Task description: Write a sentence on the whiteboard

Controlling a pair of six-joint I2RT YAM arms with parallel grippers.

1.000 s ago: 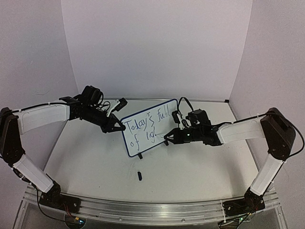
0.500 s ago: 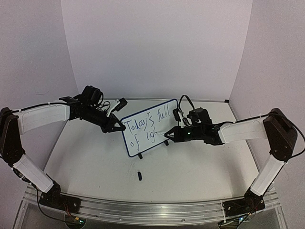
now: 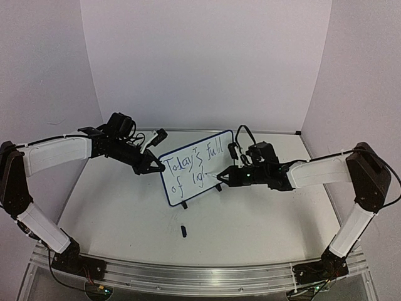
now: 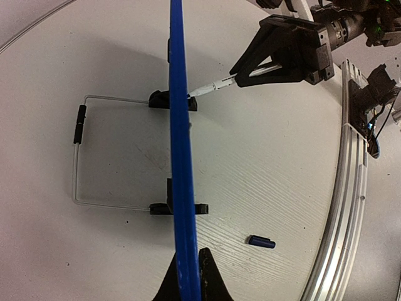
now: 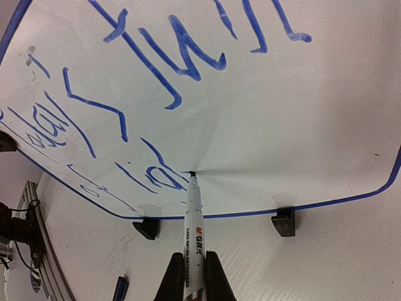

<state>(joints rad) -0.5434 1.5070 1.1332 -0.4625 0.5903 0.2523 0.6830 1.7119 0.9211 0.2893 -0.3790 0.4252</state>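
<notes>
Two arms reach over the white table (image 3: 125,213). On the left, the left gripper (image 3: 153,168) is pressed together on the left edge of the one whiteboard (image 3: 220,166), pinching its blue rim. The board stands mid-table, tilted back on two black clip feet (image 4: 164,98) and one wire stand (image 4: 74,169). The sentence (image 3: 182,164) runs over two lines: "Today's full", then "of" and an unfinished word. One dark pen cap (image 3: 183,231) lies in front. On the right, the right gripper (image 3: 227,178) pinches one white marker (image 5: 193,232), tip touching the board.
</notes>
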